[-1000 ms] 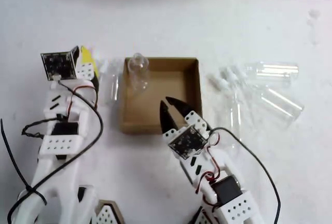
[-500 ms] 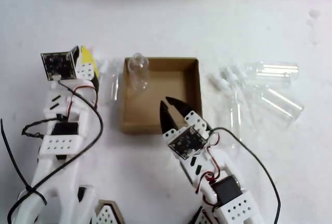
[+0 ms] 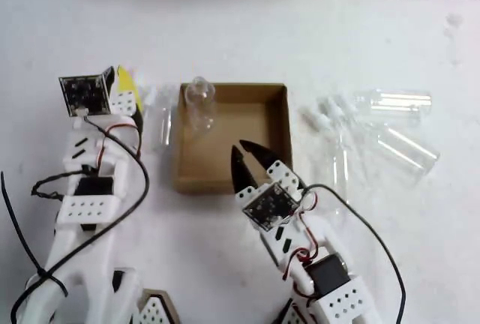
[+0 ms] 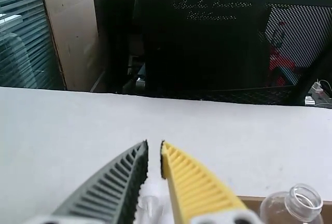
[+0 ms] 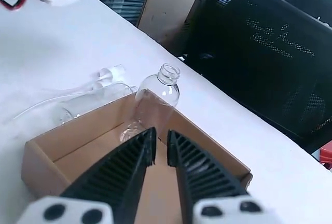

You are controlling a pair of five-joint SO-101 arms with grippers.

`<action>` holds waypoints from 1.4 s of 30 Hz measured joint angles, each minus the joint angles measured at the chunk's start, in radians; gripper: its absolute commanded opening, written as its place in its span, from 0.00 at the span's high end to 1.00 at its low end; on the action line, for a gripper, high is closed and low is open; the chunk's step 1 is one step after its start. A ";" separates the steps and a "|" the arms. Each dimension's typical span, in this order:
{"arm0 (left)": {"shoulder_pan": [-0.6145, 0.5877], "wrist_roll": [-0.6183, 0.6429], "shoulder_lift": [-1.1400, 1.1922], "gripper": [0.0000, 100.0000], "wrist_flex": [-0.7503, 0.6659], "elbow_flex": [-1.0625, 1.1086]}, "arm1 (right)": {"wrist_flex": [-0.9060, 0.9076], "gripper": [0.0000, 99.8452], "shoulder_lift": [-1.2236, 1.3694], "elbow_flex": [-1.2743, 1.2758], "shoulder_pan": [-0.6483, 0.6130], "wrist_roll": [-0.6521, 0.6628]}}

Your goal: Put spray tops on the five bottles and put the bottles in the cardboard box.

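Note:
A cardboard box [image 3: 266, 125] lies at the table's middle. One clear, uncapped bottle [image 3: 200, 103] stands upright in its far left corner, also seen as the bottle [image 5: 155, 99] in the box [image 5: 52, 146]. Another bottle [image 3: 163, 125] lies outside the box's left wall beside a spray top [image 3: 148, 97]. Three bottles [image 3: 394, 103] [image 3: 405, 150] and several spray tops [image 3: 324, 114] lie to the right. My left gripper [image 3: 124, 84] [image 4: 154, 149] hangs left of the box, fingers almost together on nothing. My right gripper [image 3: 246, 153] [image 5: 160, 137] hovers over the box's near edge, fingers close together and empty.
White table [image 3: 300, 39] with bare room at the back and front middle. Black wires [image 3: 139, 181] trail over both arms. Beyond the table's far edge stands a black mesh chair [image 4: 233, 37].

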 measured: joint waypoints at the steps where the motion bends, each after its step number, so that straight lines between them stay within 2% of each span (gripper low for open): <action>1: 0.000 0.000 0.000 0.95 0.000 0.000 | 0.000 0.97 0.000 0.000 0.000 0.000; 31: 0.000 0.000 0.000 0.95 0.000 0.000 | 0.000 0.97 0.000 0.000 0.000 0.000; 33: 0.000 -0.034 0.003 0.95 0.002 -0.002 | 0.000 0.97 0.000 0.000 0.000 0.000; 36: 0.002 -0.075 0.046 0.95 0.087 -0.072 | 0.000 0.97 0.000 0.000 0.000 0.000; 42: 0.002 -0.087 0.262 0.95 0.400 -0.379 | 0.000 0.97 0.000 0.000 0.000 0.000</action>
